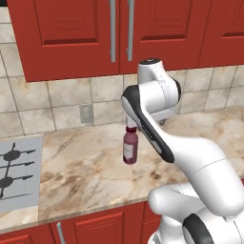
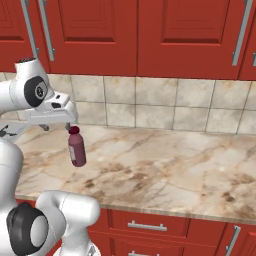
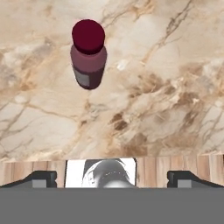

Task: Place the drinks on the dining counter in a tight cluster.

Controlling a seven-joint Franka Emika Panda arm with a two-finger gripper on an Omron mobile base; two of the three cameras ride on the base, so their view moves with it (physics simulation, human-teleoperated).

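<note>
Beige-brown marbled stone surface [image 1: 86, 171], veined darker toward its front edge, over red drawers [image 2: 150, 225] with silver bar handles. Behind it, a backsplash of large beige tiles [image 2: 150, 102], with what looks like a small grey wall outlet [image 1: 86, 114] set in. Above, red wall cabinets [image 2: 185, 35] with long vertical handles. At far left, a grey stovetop [image 1: 16, 174] with black burner grates.

No legible text, brand, number or sign in any view. The maroon bottle [image 3: 88, 54], upper left of the hand view, carries a small grey label [image 3: 82, 77]; it reads as a blank patch. In the left base view the label [image 1: 127, 149] is a pale patch, too small to read.
</note>
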